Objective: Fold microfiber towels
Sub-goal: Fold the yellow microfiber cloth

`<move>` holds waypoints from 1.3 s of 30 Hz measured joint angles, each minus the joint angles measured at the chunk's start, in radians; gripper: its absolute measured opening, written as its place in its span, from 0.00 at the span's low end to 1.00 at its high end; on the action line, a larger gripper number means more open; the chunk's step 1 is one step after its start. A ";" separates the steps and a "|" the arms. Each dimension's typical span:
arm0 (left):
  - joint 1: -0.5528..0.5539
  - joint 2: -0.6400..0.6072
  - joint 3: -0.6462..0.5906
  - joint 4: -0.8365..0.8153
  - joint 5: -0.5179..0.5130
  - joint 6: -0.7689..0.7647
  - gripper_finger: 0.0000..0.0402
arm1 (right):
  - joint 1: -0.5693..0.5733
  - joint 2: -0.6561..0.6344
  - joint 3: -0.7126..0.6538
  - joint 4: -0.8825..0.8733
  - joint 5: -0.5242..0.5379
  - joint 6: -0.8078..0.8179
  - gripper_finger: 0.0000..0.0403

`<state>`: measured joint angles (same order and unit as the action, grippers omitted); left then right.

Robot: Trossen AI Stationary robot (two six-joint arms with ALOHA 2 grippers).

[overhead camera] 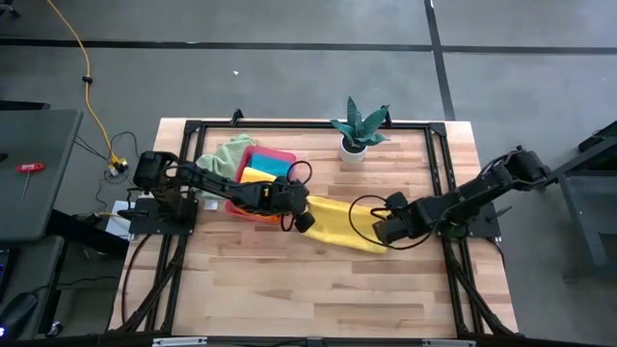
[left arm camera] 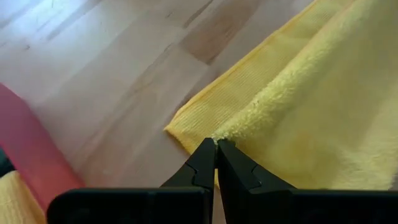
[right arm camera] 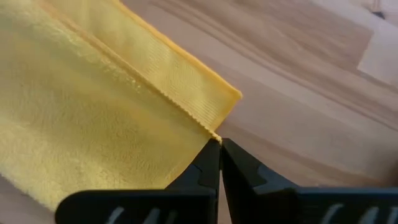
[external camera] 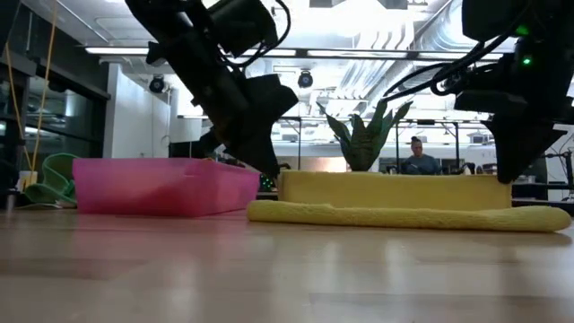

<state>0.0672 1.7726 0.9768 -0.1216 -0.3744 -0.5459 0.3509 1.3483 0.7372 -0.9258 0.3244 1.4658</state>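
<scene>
Yellow towel (overhead camera: 342,224) runs lengthwise between my left gripper (overhead camera: 301,218) and right gripper (overhead camera: 384,231) from above, each clamped on an end corner. Table-level shows the held edge lifted, the fold (external camera: 408,215) lying below. Wrist views alone show pinched corners (left arm camera: 214,138) (right arm camera: 216,137).

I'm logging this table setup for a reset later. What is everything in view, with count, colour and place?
yellow towel: one, yellow, spread on the table centre, pinched at opposite corners.
pink tray: one, pink, left of centre, holding yellow, blue and orange cloths.
pale green towel: one, draped at the tray's far left side.
potted plant: one, green in a white pot, far edge.
table: one, light wood.
person: one, in the room behind.
left gripper: shut on the yellow towel's corner.
right gripper: shut on its opposite corner.
</scene>
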 joint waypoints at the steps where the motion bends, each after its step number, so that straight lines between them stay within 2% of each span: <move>1: 0.001 0.000 0.000 -0.002 -0.005 0.000 0.00 | -0.005 0.000 0.000 -0.006 0.002 0.000 0.00; 7: 0.012 -0.002 0.000 0.007 -0.072 0.000 0.00 | -0.042 0.000 0.000 -0.008 0.004 0.000 0.00; 23: 0.020 -0.003 0.000 0.003 -0.064 0.033 0.10 | -0.051 0.000 0.000 -0.014 -0.018 0.011 0.02; 26: 0.027 -0.003 0.000 0.001 -0.064 0.063 0.14 | -0.051 0.000 0.000 -0.019 -0.015 0.011 0.07; 30: 0.049 -0.012 0.000 -0.036 -0.064 0.070 0.22 | -0.051 0.000 0.000 -0.022 -0.002 0.010 0.20; 35: 0.087 -0.085 0.002 -0.099 -0.064 0.113 0.30 | -0.050 -0.014 0.000 -0.043 0.029 -0.009 0.36; 39: 0.119 -0.179 0.002 -0.092 -0.049 0.168 0.34 | -0.050 -0.077 0.000 -0.081 0.070 -0.030 0.42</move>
<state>0.1866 1.5940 0.9787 -0.2132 -0.4231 -0.3781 0.3008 1.2710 0.7372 -1.0067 0.3941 1.4356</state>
